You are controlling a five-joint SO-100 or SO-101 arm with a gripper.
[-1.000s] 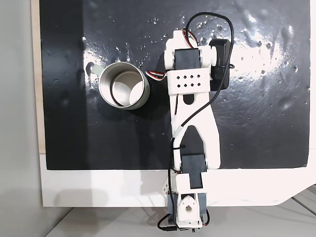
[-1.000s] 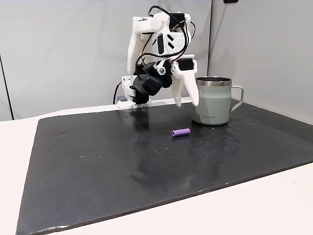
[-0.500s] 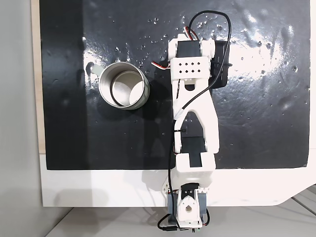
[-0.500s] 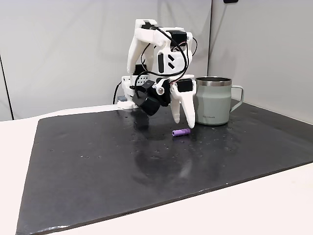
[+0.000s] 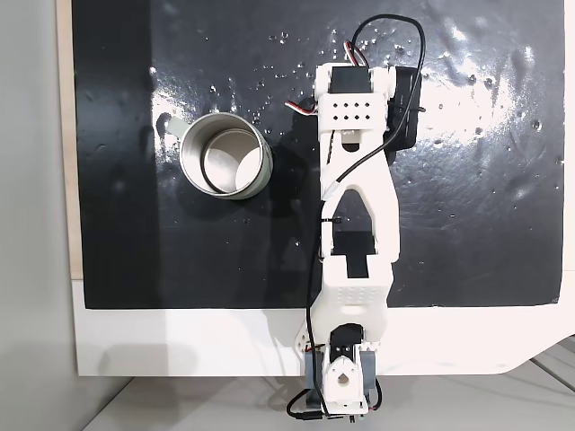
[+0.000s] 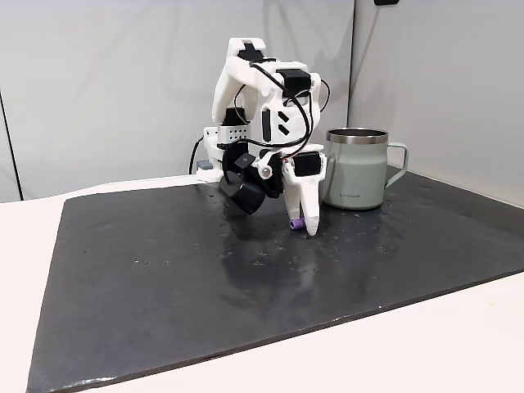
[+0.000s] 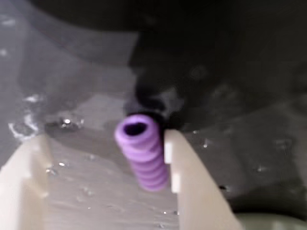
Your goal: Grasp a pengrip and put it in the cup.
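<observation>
Gripper (image 7: 103,158), one: seen closest in the wrist view, its two pale fingers enter from the lower edge, spread apart, tips down at the dark surface (image 7: 72,86), nothing clamped. Pengrip (image 7: 143,152), one: purple, ribbed, hollow-ended, lying on the surface between the fingers at centre frame, pressed against or just beside the right-hand finger (image 7: 192,182), with a wide gap to the left-hand finger (image 7: 24,182). Its long axis runs roughly along the fingers' length, open end pointing away toward the upper frame, so a closing squeeze would likely bear across its width. In the side-on fixed view the gripper (image 6: 301,228) stands at centre frame with the pengrip (image 6: 293,223) showing just beside a fingertip. Cup (image 6: 359,168), one: metal, handled, upright, further back at right of centre, near but apart from the gripper.
</observation>
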